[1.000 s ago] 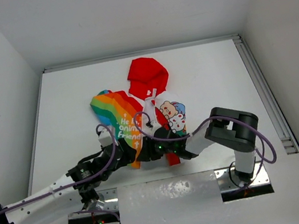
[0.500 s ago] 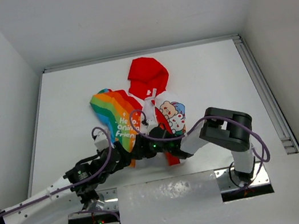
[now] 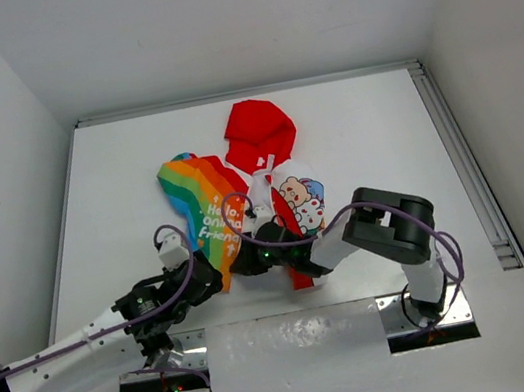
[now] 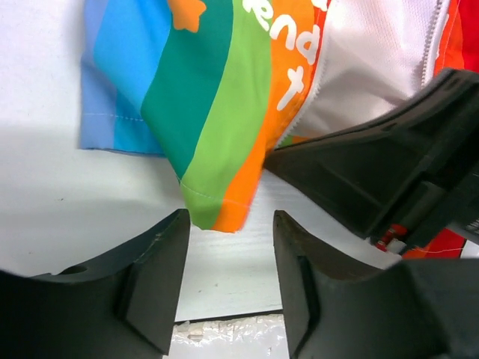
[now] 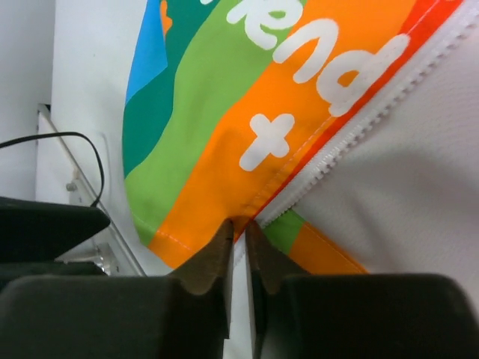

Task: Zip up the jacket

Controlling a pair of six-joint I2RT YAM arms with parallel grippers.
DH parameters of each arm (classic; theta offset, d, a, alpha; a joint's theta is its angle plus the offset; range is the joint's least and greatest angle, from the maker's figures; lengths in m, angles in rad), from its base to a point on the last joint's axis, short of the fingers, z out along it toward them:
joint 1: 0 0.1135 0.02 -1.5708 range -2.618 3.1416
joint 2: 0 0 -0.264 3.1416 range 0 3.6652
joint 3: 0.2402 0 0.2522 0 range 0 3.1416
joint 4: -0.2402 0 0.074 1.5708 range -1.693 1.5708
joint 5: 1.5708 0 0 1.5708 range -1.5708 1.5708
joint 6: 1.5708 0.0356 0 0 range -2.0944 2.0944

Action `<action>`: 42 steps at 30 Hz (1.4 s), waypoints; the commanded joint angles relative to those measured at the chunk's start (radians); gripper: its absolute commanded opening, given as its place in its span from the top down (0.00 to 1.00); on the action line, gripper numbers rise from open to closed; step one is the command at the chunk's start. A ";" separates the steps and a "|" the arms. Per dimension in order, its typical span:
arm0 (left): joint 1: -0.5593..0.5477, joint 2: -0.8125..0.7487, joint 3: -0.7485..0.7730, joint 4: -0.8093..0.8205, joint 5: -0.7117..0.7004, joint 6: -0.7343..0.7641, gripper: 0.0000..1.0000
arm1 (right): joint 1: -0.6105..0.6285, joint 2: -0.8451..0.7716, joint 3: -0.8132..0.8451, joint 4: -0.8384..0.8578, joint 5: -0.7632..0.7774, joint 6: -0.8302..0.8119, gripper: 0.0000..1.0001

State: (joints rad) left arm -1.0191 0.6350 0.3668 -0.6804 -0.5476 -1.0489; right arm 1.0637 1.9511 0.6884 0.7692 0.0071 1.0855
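Pinches jacket (image 3: 209, 210) hem beside zipper (image 5: 337, 149) in narrowed right gripper (image 5: 238, 226); holds left gripper (image 4: 228, 258) half open below rainbow corner.

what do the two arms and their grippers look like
White links with black joint housings: the left arm is mostly long white links, the right arm has a bulky black block. Both carry looping purple cables. The left gripper and right gripper have matte black, wedge-shaped fingers.
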 commanded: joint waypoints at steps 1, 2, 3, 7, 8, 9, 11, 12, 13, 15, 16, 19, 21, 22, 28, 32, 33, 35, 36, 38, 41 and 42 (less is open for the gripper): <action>0.014 0.005 0.037 0.022 -0.008 0.012 0.53 | 0.001 -0.092 -0.030 0.044 0.047 -0.054 0.94; 0.013 0.015 0.047 0.031 -0.006 0.023 0.52 | 0.001 -0.125 -0.039 0.042 0.053 -0.062 0.96; 0.013 0.022 0.046 0.042 -0.002 0.039 0.49 | 0.001 -0.141 -0.058 0.041 0.057 -0.071 0.97; 0.013 0.092 0.049 0.100 0.043 0.082 0.44 | -0.011 -0.175 -0.072 0.030 0.062 -0.082 1.00; 0.013 0.123 0.047 0.099 0.047 0.079 0.44 | -0.014 -0.176 -0.073 0.030 0.050 -0.084 1.00; 0.013 0.133 0.041 0.096 0.052 0.073 0.48 | -0.016 -0.185 -0.082 0.028 0.047 -0.088 1.00; 0.013 0.143 0.023 0.100 0.058 0.067 0.50 | -0.015 -0.201 -0.095 0.024 0.056 -0.088 1.00; 0.013 0.141 0.024 0.101 0.064 0.061 0.50 | -0.018 -0.217 -0.104 0.016 0.062 -0.088 1.00; 0.013 0.141 0.030 0.084 0.070 0.056 0.50 | -0.019 -0.227 -0.107 0.007 0.060 -0.093 1.00; 0.013 0.141 0.026 0.068 0.064 0.047 0.50 | -0.019 -0.260 -0.116 -0.024 0.070 -0.119 1.00; 0.013 0.138 0.020 0.077 0.064 0.050 0.50 | -0.019 -0.271 -0.118 -0.031 0.073 -0.125 0.99; 0.013 0.153 0.003 0.139 0.087 0.062 0.47 | -0.021 -0.297 -0.121 -0.060 0.077 -0.137 0.92; 0.014 0.179 -0.006 0.217 0.112 0.085 0.47 | -0.019 -0.316 -0.122 -0.077 0.065 -0.145 0.82; 0.013 0.192 -0.011 0.235 0.120 0.093 0.47 | -0.019 -0.323 -0.127 -0.083 0.065 -0.147 0.80; 0.013 0.258 -0.023 0.291 0.117 0.110 0.56 | -0.019 -0.424 -0.161 -0.163 0.056 -0.180 0.70; 0.013 0.261 -0.028 0.298 0.110 0.118 0.52 | -0.021 -0.495 -0.168 -0.246 0.051 -0.214 0.67; 0.013 0.261 -0.028 0.283 0.109 0.122 0.52 | -0.019 -0.506 -0.170 -0.277 0.051 -0.225 0.67; 0.013 0.258 0.006 0.225 0.089 0.110 0.52 | -0.019 -0.538 -0.178 -0.298 0.056 -0.234 0.67; 0.013 0.243 0.033 0.161 0.063 0.109 0.52 | -0.019 -0.538 -0.182 -0.312 0.057 -0.234 0.67; 0.013 0.215 0.040 0.121 0.046 0.084 0.49 | -0.019 -0.561 -0.193 -0.315 0.060 -0.242 0.66; 0.013 0.178 0.006 0.107 0.073 0.015 0.47 | -0.021 -0.572 -0.191 -0.332 0.070 -0.260 0.66; 0.013 0.180 -0.008 0.099 0.086 -0.006 0.49 | -0.019 -0.575 -0.191 -0.337 0.068 -0.263 0.66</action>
State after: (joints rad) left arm -1.0191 0.8326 0.3607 -0.5415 -0.4641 -0.9821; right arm 1.0485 1.4010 0.4992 0.4480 0.0620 0.8600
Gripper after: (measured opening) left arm 0.523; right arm 0.335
